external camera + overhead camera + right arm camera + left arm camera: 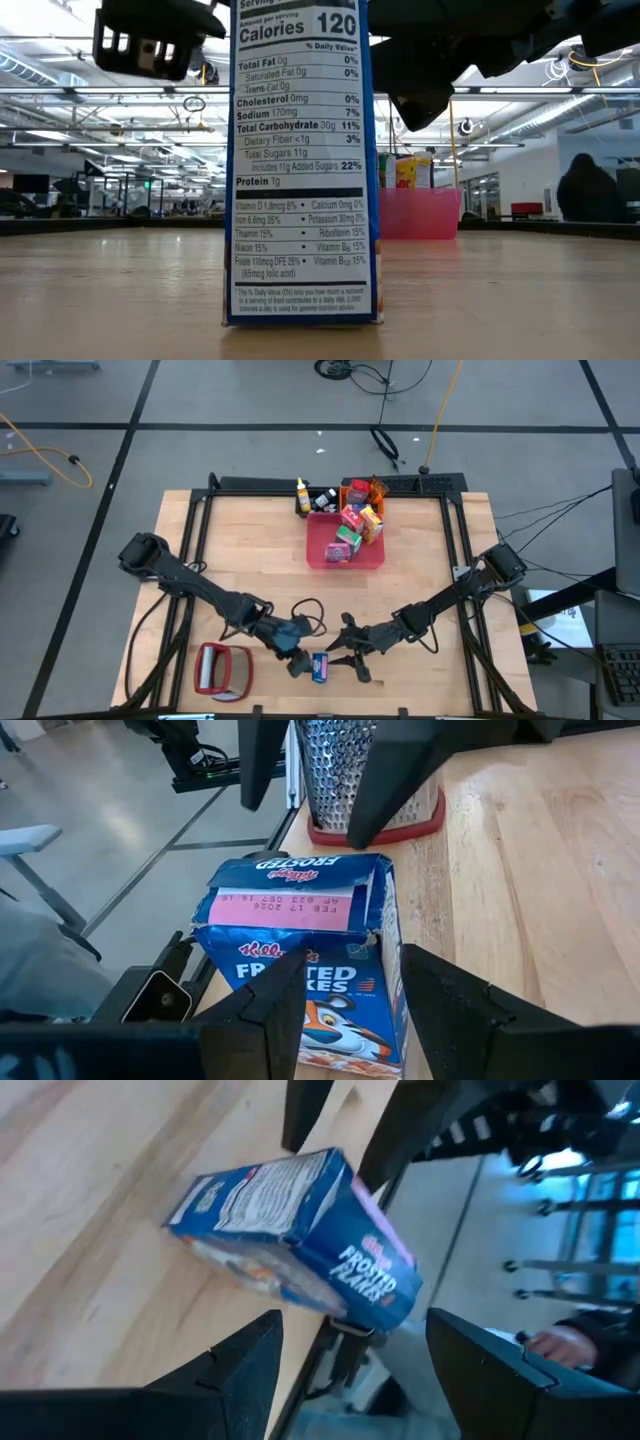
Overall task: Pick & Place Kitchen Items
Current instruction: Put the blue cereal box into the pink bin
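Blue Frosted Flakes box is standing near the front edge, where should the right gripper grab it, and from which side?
The Frosted Flakes box stands upright, so grip its upper part across the narrow faces, coming from its right, where the open right gripper hovers. The open left gripper crowds the left side.

1. Blue-edged cereal carton (303, 170), upright on the wooden table (120, 300), nutrition panel facing out.
2. Translucent pink bin (420, 212) behind, holding yellow cartons (405, 172).
3. Dark arm parts overhead.
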